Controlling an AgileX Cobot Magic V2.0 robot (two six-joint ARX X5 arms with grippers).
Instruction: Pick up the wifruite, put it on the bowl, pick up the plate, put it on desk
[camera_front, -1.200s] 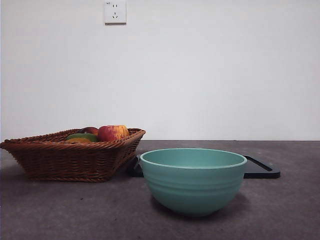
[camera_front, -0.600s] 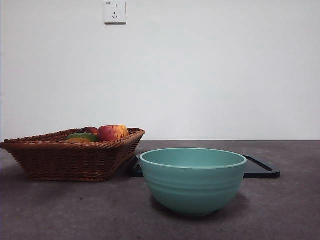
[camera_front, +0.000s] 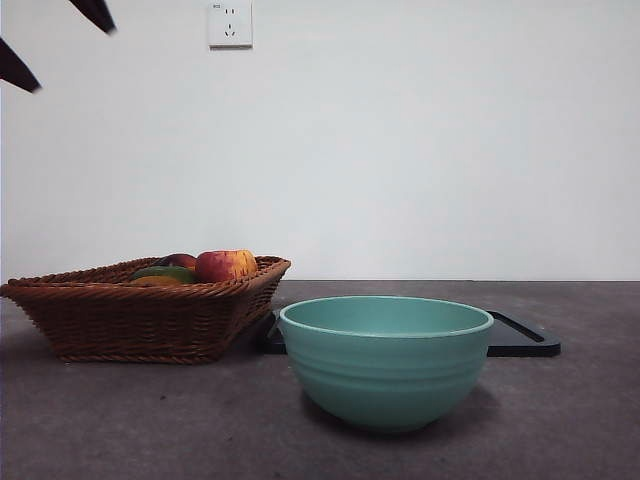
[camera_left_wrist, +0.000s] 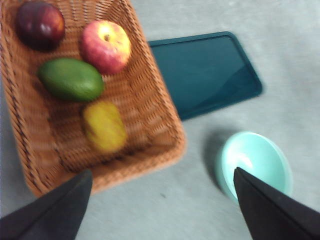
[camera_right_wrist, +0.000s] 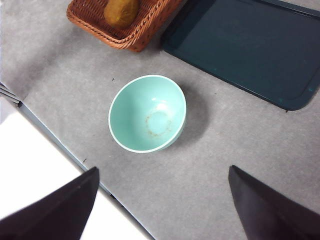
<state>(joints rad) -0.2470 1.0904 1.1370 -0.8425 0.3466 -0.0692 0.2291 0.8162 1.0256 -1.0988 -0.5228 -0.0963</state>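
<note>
The wifruite (camera_left_wrist: 104, 126), a small oval brownish-orange fruit, lies in the wicker basket (camera_left_wrist: 165, 115) beside a green fruit; it also shows as the wifruite (camera_right_wrist: 121, 11) and just peeks over the basket rim as the wifruite (camera_front: 155, 282). The teal bowl (camera_front: 386, 365) stands empty on the grey desk (camera_front: 150, 420), and the bowl (camera_right_wrist: 147, 113) lies below my right gripper (camera_right_wrist: 163, 169), which hangs high and open. My left gripper (camera_left_wrist: 162, 172) is open, high above the basket's near edge, with its two black tips, the left gripper (camera_front: 57, 40), at the top left corner. The plate is in view.
The basket (camera_front: 140, 310) also holds a red-and-yellow apple (camera_left_wrist: 106, 46), a dark red fruit (camera_left_wrist: 40, 25) and a green fruit (camera_left_wrist: 71, 79). The plate, a flat black tray (camera_right_wrist: 245, 50), lies behind the bowl. The desk's near edge (camera_right_wrist: 65, 150) runs close to the bowl.
Two black jaw tips have come into the front view at the top left corner. Basket, bowl and tray have not moved.
</note>
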